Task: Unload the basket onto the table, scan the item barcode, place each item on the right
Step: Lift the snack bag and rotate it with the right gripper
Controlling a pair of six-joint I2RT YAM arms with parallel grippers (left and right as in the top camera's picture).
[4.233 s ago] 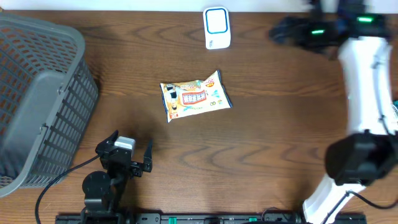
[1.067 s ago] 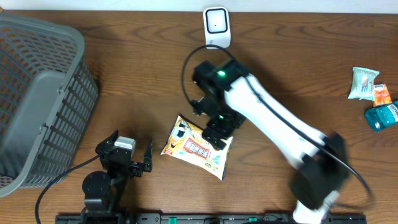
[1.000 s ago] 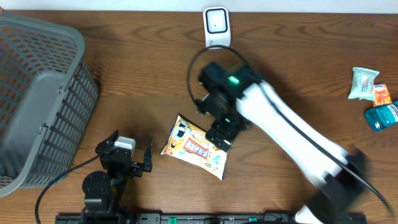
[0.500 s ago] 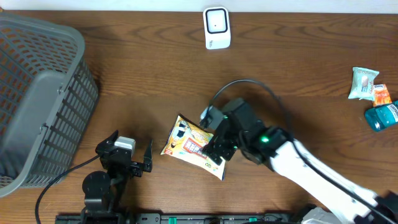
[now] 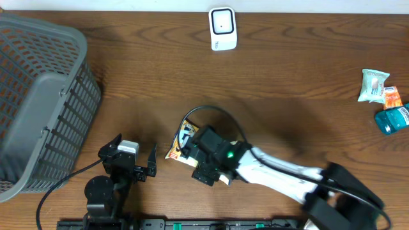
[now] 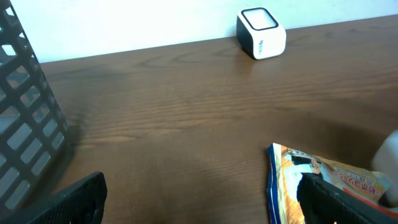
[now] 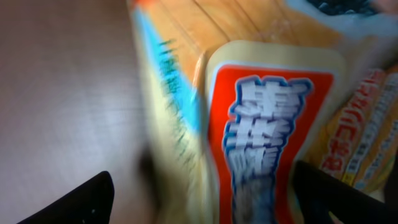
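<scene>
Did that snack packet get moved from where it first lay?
Yes. The packet now lies much farther from the white scanner, toward the bottom of the overhead view.

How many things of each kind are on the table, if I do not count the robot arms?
basket: 1
scanner: 1
packaged goods: 4 (yellow snack bag, pale packet, orange packet, teal pack)
Total: 6

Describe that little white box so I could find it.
On the brown wooden table, look along the far edge, near the middle. The white box stands there alone; unlike the grey basket, it is small, with a black-outlined face.
</scene>
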